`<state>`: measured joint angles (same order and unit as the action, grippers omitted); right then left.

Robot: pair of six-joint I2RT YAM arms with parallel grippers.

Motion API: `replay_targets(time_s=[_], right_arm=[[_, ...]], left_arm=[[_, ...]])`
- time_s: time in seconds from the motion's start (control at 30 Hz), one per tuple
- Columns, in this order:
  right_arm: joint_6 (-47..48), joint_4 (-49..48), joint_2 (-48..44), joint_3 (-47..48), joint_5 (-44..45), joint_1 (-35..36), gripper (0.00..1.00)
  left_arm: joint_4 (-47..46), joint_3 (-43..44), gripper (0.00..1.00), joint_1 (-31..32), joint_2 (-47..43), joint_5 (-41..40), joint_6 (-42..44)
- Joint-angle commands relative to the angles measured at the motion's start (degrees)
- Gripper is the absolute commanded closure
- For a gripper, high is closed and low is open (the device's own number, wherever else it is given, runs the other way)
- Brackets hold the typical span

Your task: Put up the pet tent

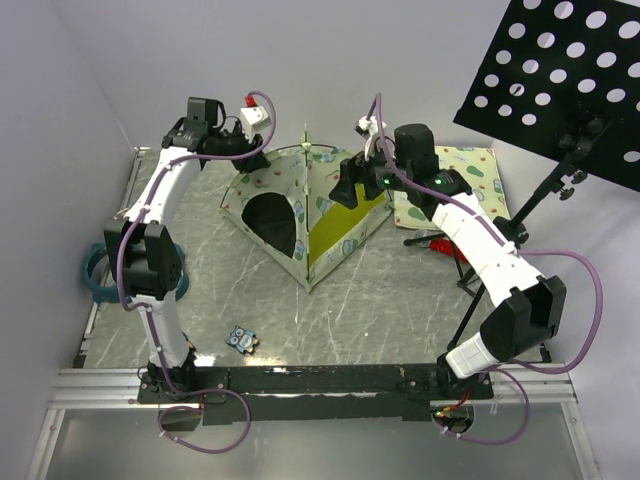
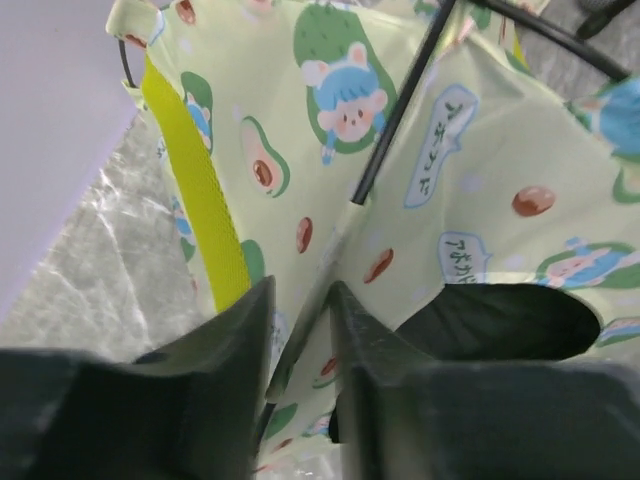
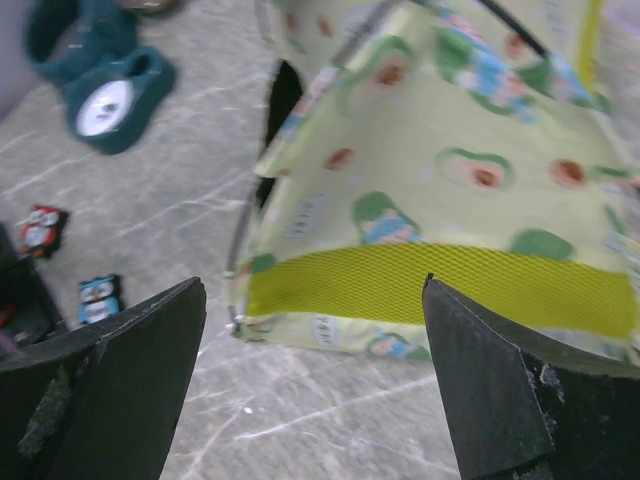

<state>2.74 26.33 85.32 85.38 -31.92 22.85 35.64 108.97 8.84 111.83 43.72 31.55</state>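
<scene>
Your tent (image 1: 300, 205) stands upright on the tabletop (image 1: 400, 310), toward the back, its dark door facing the near left. Your left tool (image 2: 300, 310) is at the tent's back left corner. Its fingers (image 2: 240, 340) are close together, with a fold of printed cloth in the narrow gap (whether they actually pinch it, you cannot tell from the wrist view). A thin black pole (image 2: 400, 110) runs up the cloth just beyond. Your right tool (image 3: 310, 285) hovers at the tent's right side, wide open and holding nothing, with the yellow band (image 3: 500, 290) ahead of it. A printed mat (image 1: 445, 175) lies flat at the back right, just beside the tent.
</scene>
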Motion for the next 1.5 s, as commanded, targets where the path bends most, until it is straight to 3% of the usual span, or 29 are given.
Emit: replay_targets(time_s=[0.0,0.03,0.07,0.1,0.3,0.47,0.63,0.67,0.77,0.9,0.97,1.17,1.37,1.47], right_arm=[[1.1,1.5,0.8,2.7,10.2,-1.7,0.04],[1.5,1.9,1.4,3.1,11.7,-2.5,0.04],[2.0,2.7,1.9,3.6,13.4,-3.1,0.04],[2.8,3.4,2.6,4.0,15.0,-3.9,0.04],[6.0,1.7,6.6,2.2,22.4,-6.9,0.07],[8.2,2.3,13.3,5.0,27.0,-8.2,0.15],[8.1,3.5,21.8,8.9,33.4,-8.4,0.2],[8.2,3.6,23.3,9.7,34.9,-8.5,0.24],[8.4,2.6,27.9,11.2,39.6,-8.8,0.3],[10.6,-0.2,32.2,11.6,44.2,-9.2,0.34],[11.4,-1.0,34.3,12.3,46.1,-9.7,0.34],[10.3,0.9,40.2,16.5,46.3,-11.9,0.31],[9.9,4.2,44.6,18.7,40.0,-14.1,0.31],[9.8,6.6,47.0,22.3,37.3,-15.0,0.51]], left_arm=[[1.6,2.7,0.82,0.0,-1.4,0.4,-2.3],[1.5,2.2,0.95,-0.7,-2.1,-1.5,-4.0],[0.1,0.7,0.99,-2.1,-3.3,-3.9,-6.6],[-2.5,-1.3,0.99,-2.9,-4.9,-7.1,-10.7],[-9.3,-13.9,0.99,-6.8,-14.0,-14.8,-13.2],[-9.4,-15.1,0.99,-6.7,-16.8,-23.1,-13.7],[-10.3,-15.4,0.98,-6.1,-17.7,-26.0,-17.9],[-10.2,-15.5,0.93,-5.8,-17.7,-26.2,-18.3],[-9.4,-15.8,0.65,-4.4,-17.9,-26.8,-18.6],[-8.4,-15.9,0.21,-2.6,-18.3,-28.0,-19.3],[-7.7,-15.5,0.13,-2.1,-18.6,-28.4,-19.2],[-7.0,-13.3,0.07,-1.9,-20.1,-28.6,-20.2],[-4.4,-7.5,0.0,-1.8,-20.6,-27.8,-20.9],[-3.1,-4.3,0.0,-1.8,-20.6,-27.2,-21.6]])
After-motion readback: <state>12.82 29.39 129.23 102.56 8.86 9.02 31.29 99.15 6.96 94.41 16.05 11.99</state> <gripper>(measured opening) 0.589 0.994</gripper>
